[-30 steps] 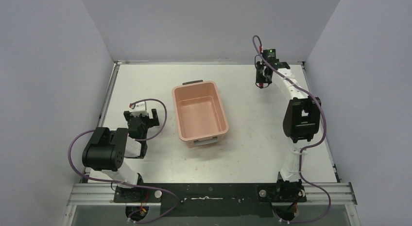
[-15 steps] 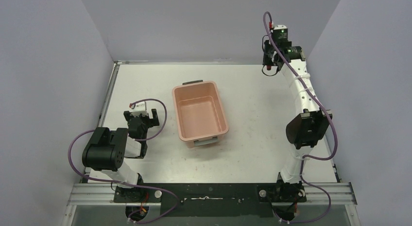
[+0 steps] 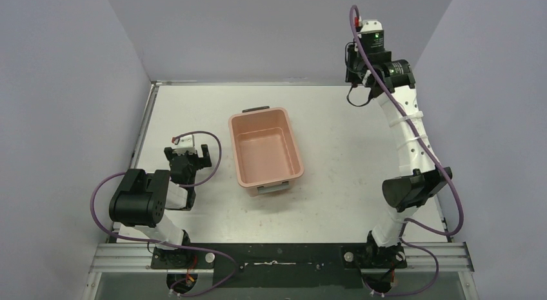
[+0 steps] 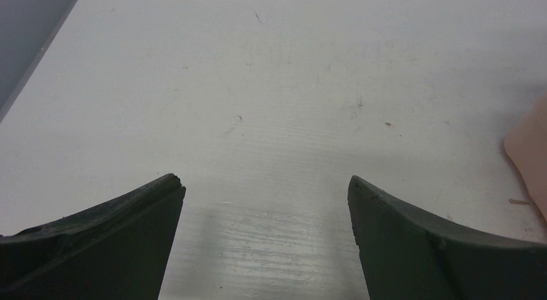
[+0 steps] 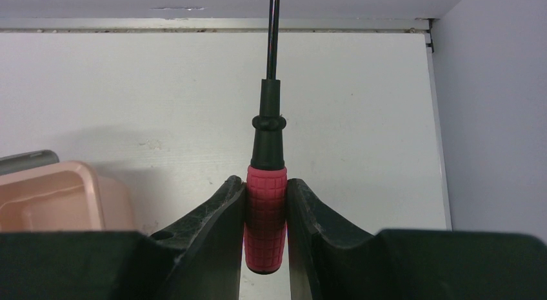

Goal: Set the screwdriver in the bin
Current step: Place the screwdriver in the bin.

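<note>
Holding the screwdriver (image 5: pixel 265 229) clamped by its red handle in the right gripper (image 5: pixel 266 187), high at the far right, apparently for carrying over to the bin (image 3: pixel 268 151), with the left gripper (image 4: pixel 264 182) spread empty beside the latter.

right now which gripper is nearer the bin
Left. The left gripper sits just left of the bin; the right gripper is at the far right corner, holding the screwdriver.

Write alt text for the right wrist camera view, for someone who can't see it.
The right gripper is shut on the red handle of the screwdriver, its thin black shaft pointing up out of frame. Behind it is the white table, with a corner of the pink bin at lower left and a grey wall at right.
</note>
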{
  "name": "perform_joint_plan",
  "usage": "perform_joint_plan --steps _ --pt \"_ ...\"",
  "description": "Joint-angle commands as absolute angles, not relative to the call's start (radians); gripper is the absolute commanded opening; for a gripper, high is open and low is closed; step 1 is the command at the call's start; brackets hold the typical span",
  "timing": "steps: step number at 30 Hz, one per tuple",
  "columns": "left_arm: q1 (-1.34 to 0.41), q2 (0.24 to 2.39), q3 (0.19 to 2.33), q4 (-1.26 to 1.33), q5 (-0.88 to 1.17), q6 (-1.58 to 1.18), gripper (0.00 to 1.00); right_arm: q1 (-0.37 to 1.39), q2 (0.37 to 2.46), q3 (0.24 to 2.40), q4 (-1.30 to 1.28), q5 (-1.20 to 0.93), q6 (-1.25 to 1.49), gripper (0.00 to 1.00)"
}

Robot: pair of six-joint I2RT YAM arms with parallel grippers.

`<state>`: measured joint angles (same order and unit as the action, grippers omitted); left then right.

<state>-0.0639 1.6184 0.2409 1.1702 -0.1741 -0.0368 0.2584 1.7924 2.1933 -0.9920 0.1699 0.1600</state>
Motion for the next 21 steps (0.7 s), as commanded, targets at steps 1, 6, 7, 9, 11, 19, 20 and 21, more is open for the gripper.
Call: perform_joint_plan --steps 1,6,7,9,11,19,20,21 --pt "-0.063 1.612 0.255 1.209 -0.167 -0.031 0.97 0.36 1.722 2.171 -1.027 0.228 0.216 0.0" --pt "-0.063 1.611 0.255 1.209 -0.167 -0.031 0.97 0.479 1.684 2.086 -1.003 0.264 0.274 0.0" --pt "-0.063 1.611 0.255 1.21 -0.167 -0.031 0.97 0.504 1.683 2.081 -1.001 0.272 0.286 0.0" --pt "-0.063 1.611 0.255 1.209 -0.167 -0.031 0.97 0.557 1.685 2.077 -0.999 0.288 0.312 0.0" --pt "-0.063 1.611 0.255 1.209 -0.167 -0.031 0.97 0.609 1.696 2.08 -1.0 0.302 0.338 0.0" --pt "-0.063 1.611 0.255 1.209 -0.167 -0.031 0.97 0.785 1.74 2.052 -0.953 0.343 0.428 0.0" --pt "-0.063 1.611 0.255 1.21 -0.167 -0.031 0.97 0.8 1.749 2.052 -0.946 0.345 0.431 0.0" --pt "-0.063 1.611 0.255 1.21 -0.167 -0.031 0.97 0.814 1.757 2.052 -0.941 0.346 0.435 0.0"
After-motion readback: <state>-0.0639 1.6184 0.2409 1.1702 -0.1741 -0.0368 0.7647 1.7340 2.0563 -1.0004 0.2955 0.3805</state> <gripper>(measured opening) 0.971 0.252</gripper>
